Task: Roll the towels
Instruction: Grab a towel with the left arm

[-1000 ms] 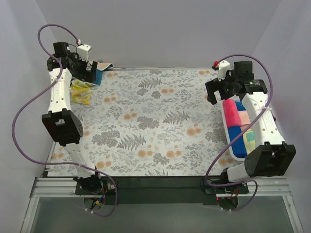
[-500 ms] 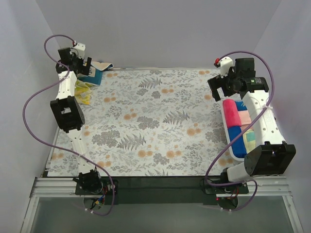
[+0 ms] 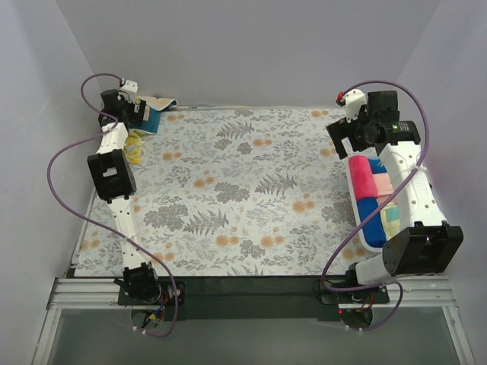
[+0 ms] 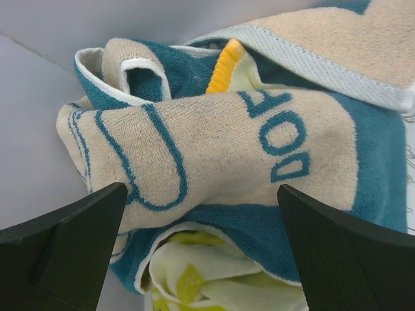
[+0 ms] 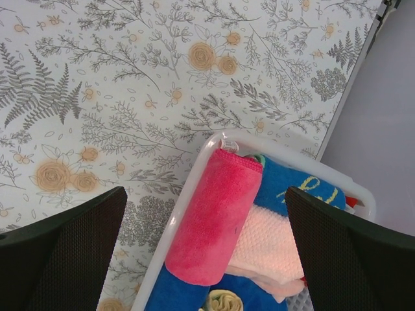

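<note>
A tan-and-blue print towel [image 4: 220, 142] lies crumpled at the table's far left corner [image 3: 154, 112], on top of a yellow patterned towel [image 4: 214, 278] [image 3: 134, 144]. My left gripper [image 4: 201, 227] [image 3: 135, 115] is open, its jaws straddling both towels close above them. My right gripper [image 5: 204, 227] [image 3: 340, 141] is open and empty, hovering above the far end of a white basket [image 5: 194, 175] [image 3: 356, 199]. The basket holds a rolled pink towel [image 5: 217, 220] [image 3: 362, 176], a beige towel [image 5: 272, 243], blue towels [image 5: 305, 188] and a rolled yellow one [image 5: 224, 301].
The large floral covering [image 3: 243, 190] spreads over the table. Grey walls stand close behind and beside the towel pile [image 4: 39, 84]. The basket runs along the table's right edge [image 5: 350, 97].
My left arm has reached further back into the far left corner and lowered its gripper onto the towel pile. My right gripper has shifted slightly.
</note>
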